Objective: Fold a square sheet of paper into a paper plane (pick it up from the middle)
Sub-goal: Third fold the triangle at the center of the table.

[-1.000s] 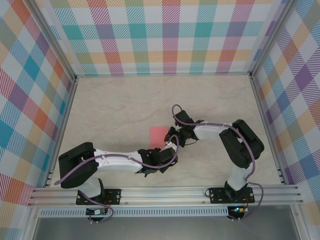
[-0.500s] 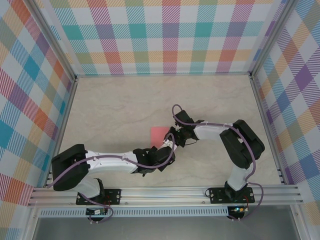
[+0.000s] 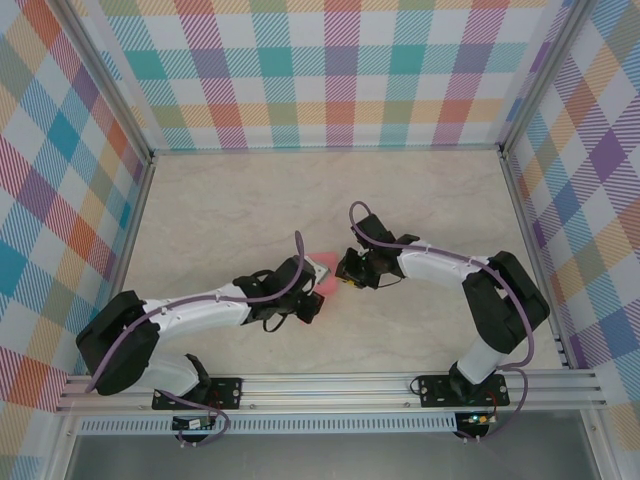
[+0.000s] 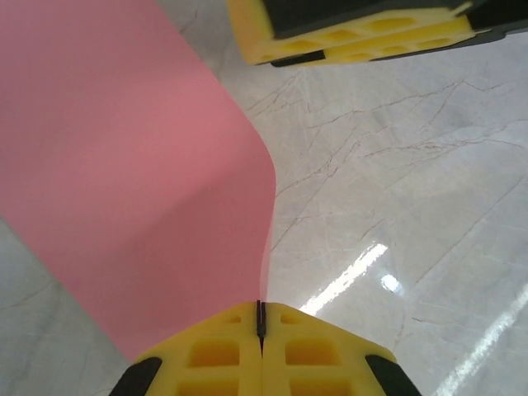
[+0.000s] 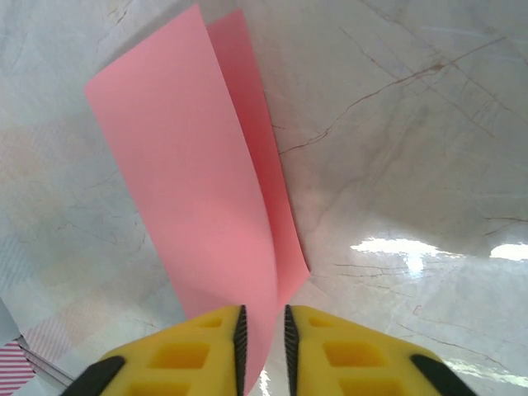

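Pink paper (image 4: 124,165) sits clamped in left gripper (image 4: 260,320) and between right gripper's fingers (still open), so I'd crease slowly, edges aligned.

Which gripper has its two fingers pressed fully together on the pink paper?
The left gripper: its fingers meet on the pink paper. The right gripper shows a narrow gap.
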You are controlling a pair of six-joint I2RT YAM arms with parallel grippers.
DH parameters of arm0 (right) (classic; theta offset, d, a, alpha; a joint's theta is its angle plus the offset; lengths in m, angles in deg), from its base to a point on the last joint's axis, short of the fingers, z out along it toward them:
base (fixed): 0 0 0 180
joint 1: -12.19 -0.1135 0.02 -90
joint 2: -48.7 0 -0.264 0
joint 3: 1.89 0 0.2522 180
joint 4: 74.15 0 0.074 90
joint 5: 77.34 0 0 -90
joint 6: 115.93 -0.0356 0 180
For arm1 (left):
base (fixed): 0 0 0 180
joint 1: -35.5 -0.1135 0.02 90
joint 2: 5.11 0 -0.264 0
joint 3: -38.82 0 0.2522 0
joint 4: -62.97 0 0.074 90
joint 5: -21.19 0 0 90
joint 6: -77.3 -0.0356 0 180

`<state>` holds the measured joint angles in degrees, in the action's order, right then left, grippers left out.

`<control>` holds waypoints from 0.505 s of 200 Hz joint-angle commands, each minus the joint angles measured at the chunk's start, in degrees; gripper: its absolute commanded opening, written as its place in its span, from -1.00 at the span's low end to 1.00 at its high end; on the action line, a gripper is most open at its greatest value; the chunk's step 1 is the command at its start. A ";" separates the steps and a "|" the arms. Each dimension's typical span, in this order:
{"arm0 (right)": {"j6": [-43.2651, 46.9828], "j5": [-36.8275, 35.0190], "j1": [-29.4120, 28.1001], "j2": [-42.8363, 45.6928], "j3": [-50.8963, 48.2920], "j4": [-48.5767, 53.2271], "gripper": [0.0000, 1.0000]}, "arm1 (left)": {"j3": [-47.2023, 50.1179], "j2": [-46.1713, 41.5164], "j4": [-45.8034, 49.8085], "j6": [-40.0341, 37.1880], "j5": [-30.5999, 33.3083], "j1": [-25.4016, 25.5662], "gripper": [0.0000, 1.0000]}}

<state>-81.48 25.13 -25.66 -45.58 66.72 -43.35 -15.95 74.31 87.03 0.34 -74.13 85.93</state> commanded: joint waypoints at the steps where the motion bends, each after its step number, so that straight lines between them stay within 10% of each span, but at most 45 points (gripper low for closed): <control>1: 2.24 0.81 0.32 -0.12 2.81 -0.49 -0.63 | 1.47 -0.40 -1.87 1.60 -10.66 -3.40 -1.00; 101: 5.66 5.20 0.30 -14.00 14.01 1.63 -0.72 | 2.42 2.75 -4.41 2.79 -22.25 -11.93 -1.00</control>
<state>-78.26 29.37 -25.66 -56.86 77.96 -44.16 -13.29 75.71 83.58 2.79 -92.49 75.20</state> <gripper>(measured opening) 0.143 0.037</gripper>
